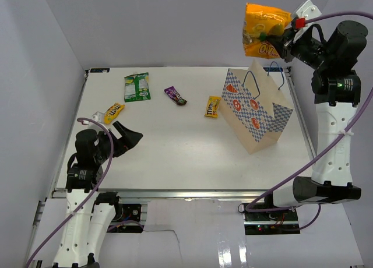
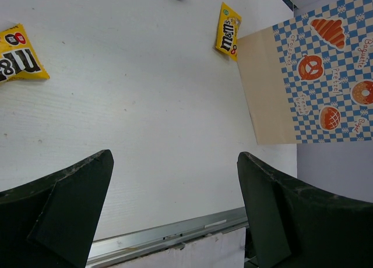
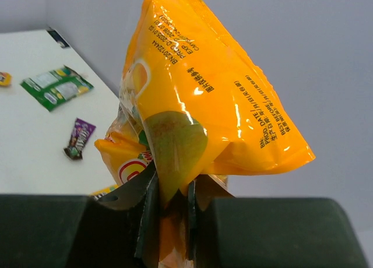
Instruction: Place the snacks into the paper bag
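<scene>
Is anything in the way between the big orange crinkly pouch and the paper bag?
Nothing visible. The right hand holds the orange crinkly pouch above the checkered tan paper bag, whose top looks open.

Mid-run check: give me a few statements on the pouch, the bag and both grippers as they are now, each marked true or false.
1. The right gripper is shut on the orange pouch. True.
2. The orange pouch is inside the paper bag. False: it is held up in the air, outside the bag.
3. The left gripper is shut. False: it is open and holds nothing.
4. The green packet lies on the table. True.
</scene>
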Robot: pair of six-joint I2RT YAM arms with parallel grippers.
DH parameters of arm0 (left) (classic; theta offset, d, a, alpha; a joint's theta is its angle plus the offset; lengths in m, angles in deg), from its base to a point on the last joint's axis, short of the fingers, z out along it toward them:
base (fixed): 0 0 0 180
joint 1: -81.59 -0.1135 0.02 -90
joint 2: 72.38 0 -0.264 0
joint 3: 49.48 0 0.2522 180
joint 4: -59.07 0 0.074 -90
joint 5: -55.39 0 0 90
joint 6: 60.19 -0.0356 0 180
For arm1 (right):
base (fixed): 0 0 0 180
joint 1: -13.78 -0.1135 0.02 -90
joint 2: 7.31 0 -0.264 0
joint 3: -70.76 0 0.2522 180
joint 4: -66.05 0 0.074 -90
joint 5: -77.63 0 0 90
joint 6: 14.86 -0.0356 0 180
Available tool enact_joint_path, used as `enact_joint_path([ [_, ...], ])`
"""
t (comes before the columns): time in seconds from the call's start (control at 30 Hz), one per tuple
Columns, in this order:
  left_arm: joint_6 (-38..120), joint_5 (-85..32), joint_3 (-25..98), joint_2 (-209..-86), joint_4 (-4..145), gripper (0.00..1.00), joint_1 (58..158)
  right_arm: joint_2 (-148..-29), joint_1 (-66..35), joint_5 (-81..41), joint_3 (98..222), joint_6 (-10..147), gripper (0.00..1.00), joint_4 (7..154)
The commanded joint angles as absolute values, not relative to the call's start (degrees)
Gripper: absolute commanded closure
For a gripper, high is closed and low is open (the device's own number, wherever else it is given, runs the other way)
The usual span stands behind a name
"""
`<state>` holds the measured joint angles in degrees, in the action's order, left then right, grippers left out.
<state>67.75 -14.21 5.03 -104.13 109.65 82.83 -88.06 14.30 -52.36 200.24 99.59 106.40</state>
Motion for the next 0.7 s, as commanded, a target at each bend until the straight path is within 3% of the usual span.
enact_joint_path([
  [0.0, 66.7, -13.2, 4.6, -104.6, 107.7, 0.02, 82.7, -87.1, 16.7, -47.1, 195.0, 100.9, 0.92, 101.3],
  [0.67, 66.9, -14.0, 4.4, -106.0, 106.4, 0.02, 82.7, -83.4, 18.8, -43.6, 183.8, 111.3, 0.92, 108.4],
])
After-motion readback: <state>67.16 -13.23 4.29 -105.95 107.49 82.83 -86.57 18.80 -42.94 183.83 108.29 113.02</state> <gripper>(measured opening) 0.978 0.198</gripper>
